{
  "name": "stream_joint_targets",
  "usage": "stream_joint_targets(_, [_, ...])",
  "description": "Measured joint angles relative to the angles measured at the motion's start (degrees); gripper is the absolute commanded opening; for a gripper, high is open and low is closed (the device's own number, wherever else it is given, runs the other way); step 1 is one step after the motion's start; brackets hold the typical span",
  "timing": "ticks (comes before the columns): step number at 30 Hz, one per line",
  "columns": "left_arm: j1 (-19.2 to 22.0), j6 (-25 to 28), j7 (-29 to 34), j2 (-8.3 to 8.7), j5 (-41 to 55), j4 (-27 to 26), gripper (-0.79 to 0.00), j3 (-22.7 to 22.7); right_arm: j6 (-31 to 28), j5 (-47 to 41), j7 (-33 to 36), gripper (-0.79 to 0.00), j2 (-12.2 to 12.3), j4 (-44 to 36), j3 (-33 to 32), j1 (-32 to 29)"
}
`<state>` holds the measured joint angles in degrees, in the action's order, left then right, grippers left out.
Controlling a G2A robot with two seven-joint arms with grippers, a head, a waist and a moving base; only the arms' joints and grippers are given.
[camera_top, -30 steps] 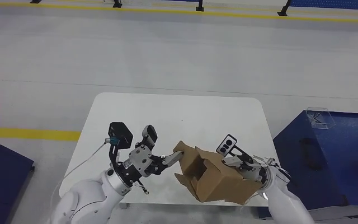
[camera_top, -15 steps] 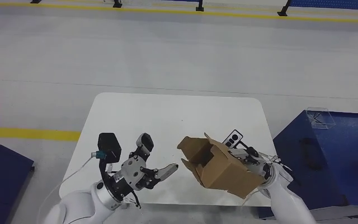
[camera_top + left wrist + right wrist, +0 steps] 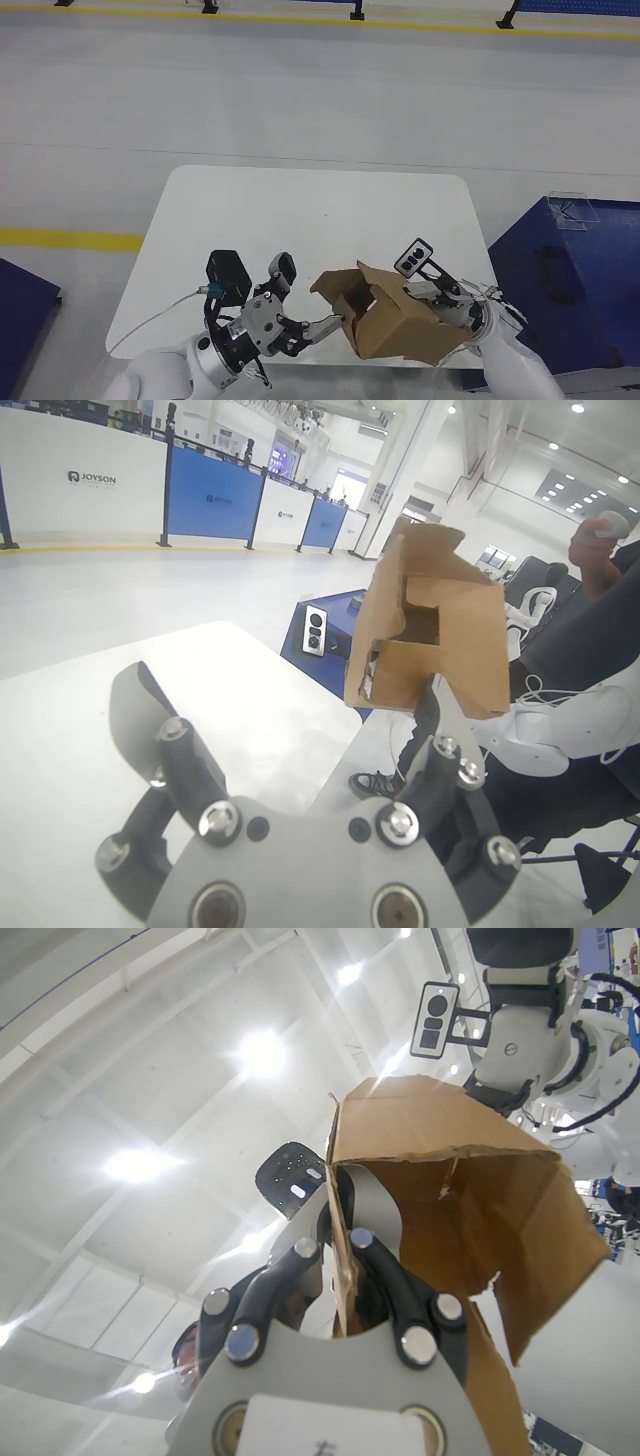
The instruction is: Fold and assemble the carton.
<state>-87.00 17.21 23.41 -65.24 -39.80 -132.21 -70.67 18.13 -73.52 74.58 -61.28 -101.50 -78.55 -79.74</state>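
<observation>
The brown carton (image 3: 395, 325) hangs over the table (image 3: 300, 210) edge at about 5 o'clock, half folded, flaps loose. It looks light and bendy with torn edges, so it may squash; a flat wall near a fold seems best to hold. The right gripper (image 3: 336, 1198), at its 3 o'clock, pinches one wall tight. The left gripper (image 3: 285, 695), at 9 o'clock, is spread wide, empty, one finger touching the carton.

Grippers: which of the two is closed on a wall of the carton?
The right gripper: its fingers pinch one wall of the carton between them. The left gripper is wide open, with just one finger against the carton's folded end.
</observation>
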Motion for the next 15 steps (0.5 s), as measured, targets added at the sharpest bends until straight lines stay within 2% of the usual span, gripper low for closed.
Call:
stream_joint_targets(9, [2.6,-3.5,3.6,-0.29,-1.4,1.3,0.000,3.1,-3.1,3.6,2.1,-0.785,0.3,-0.7,-1.9,-0.9])
stream_joint_targets(15, [3.4,-4.5,3.3,-0.43,-2.0,1.6,0.000,4.0,-7.1,7.0,1.2,-0.785,0.4,-1.1,-3.5,-0.8])
